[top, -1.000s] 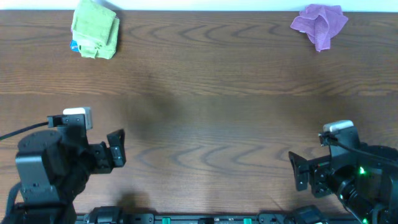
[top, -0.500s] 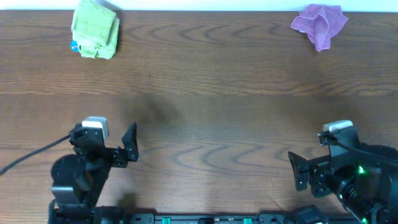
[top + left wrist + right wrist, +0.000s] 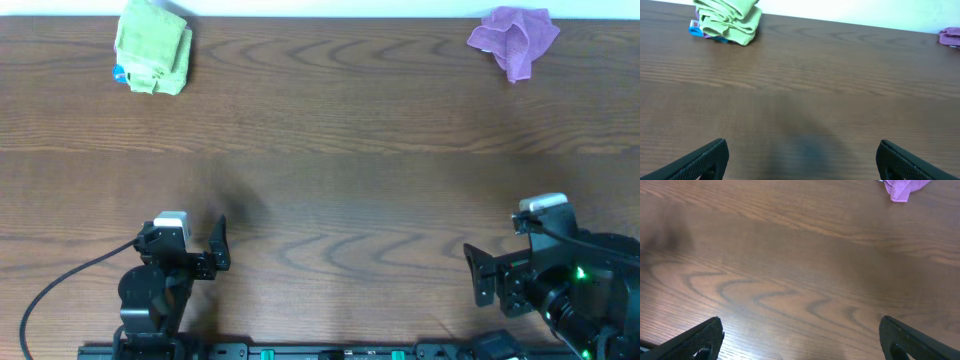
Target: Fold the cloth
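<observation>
The cloth (image 3: 152, 47), lime-green and fuzzy, lies bunched in a folded heap at the table's far left corner; the left wrist view shows the cloth (image 3: 730, 21) far ahead at upper left. My left gripper (image 3: 205, 255) hovers near the front edge, far from the cloth, and in the left wrist view the left gripper (image 3: 800, 150) stands open with only bare wood between its fingers. My right gripper (image 3: 485, 280) sits at the front right, and the right wrist view shows the right gripper (image 3: 800, 327) open and empty.
A crumpled purple cloth (image 3: 515, 38) lies at the far right corner and shows in the right wrist view as the purple cloth (image 3: 905, 187). A small blue item (image 3: 119, 74) pokes out from under the green cloth. The wooden table (image 3: 340, 150) ends at a white back edge.
The left arm has moved down toward the table and shifted slightly right, turning its gripper to face the far side. The right arm has not moved. Both cloths lie as before.
</observation>
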You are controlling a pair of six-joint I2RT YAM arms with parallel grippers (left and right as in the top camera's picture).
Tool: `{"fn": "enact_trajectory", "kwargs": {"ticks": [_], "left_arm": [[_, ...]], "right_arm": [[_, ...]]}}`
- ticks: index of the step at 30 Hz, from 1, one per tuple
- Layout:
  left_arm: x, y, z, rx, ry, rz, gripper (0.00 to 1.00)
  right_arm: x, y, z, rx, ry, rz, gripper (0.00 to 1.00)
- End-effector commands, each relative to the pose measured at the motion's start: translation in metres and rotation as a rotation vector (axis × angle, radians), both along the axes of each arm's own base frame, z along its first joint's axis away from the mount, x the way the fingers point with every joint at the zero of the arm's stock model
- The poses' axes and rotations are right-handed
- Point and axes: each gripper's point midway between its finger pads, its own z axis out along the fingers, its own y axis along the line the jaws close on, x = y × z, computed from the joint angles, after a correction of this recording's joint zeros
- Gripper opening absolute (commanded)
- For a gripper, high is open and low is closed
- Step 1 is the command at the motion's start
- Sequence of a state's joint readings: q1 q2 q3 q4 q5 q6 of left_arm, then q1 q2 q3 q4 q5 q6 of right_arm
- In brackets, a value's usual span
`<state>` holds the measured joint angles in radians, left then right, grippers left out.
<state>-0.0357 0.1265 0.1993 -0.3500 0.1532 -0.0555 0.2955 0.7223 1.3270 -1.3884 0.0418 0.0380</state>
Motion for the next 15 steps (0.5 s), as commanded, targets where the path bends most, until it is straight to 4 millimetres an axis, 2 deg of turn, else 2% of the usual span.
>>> {"fn": "enact_trajectory", "kwargs": {"ticks": [1, 5, 15], "left_arm": [[0.0, 0.003, -0.012, -0.019, 0.007, 0.03, 0.95], [-0.001, 0.003, -0.026, -0.048, 0.01, 0.041, 0.95], [0.0, 0.005, -0.017, -0.048, -0.032, 0.05, 0.95]], "right_arm": [[0.001, -0.002, 0.0, 0.002, 0.001, -0.018, 0.99], [0.001, -0.002, 0.0, 0.002, 0.0, -0.018, 0.99], [0.001, -0.002, 0.0, 0.002, 0.0, -0.018, 0.99]]}}
